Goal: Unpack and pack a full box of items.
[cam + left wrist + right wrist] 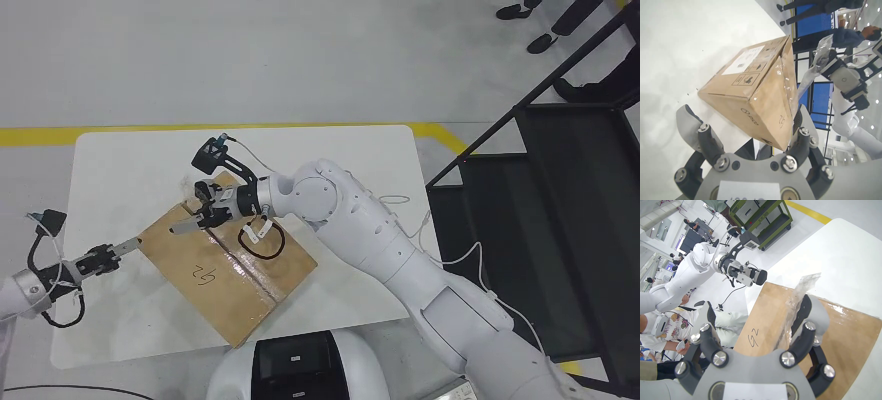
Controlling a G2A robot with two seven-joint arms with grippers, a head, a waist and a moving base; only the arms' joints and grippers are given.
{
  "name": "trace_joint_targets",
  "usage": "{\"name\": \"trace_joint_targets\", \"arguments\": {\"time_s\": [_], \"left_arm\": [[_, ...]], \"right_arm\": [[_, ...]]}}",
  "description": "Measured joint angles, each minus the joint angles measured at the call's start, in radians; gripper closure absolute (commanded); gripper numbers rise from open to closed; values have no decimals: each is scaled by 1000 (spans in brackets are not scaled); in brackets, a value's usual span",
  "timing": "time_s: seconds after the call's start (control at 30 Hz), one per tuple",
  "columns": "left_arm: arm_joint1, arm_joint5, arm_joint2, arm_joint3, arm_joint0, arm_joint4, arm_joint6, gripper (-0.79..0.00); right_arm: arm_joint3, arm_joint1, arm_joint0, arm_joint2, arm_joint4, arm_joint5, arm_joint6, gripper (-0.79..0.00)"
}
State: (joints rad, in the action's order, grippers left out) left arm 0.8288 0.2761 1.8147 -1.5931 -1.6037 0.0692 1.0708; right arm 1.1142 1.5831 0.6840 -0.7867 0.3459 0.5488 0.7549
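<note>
A sealed cardboard box (230, 270) marked "G2" lies at an angle on the white table (330, 160). My left gripper (125, 245) is at the box's near-left corner, open, with that corner (772, 136) between its fingers (687, 121). My right gripper (205, 205) hovers over the box's far corner (768, 306) with its jaws wide apart. A peeled strip of clear tape (804, 285) rises from the box seam and clings to one right finger (806, 309). In the left wrist view the tape (806, 79) stretches up to the right gripper (821, 58).
A black shelving rack (560, 200) stands to the right of the table. Yellow floor tape (100, 132) runs behind the table. A green cart (761, 217) stands farther off on the floor. The table's far left corner is bare white.
</note>
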Motion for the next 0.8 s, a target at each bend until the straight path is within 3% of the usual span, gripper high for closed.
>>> {"name": "trace_joint_targets", "arguments": {"time_s": [0.4,0.63,0.8], "left_arm": [[4,24,-73,45,40,199,126,-785],[11,27,-111,93,89,289,99,-785],[20,36,-186,113,158,286,88,-785]], "right_arm": [[0,0,0,0,0,0,0,-785],[0,0,0,0,0,0,0,-785],[0,0,0,0,0,0,0,-785]]}}
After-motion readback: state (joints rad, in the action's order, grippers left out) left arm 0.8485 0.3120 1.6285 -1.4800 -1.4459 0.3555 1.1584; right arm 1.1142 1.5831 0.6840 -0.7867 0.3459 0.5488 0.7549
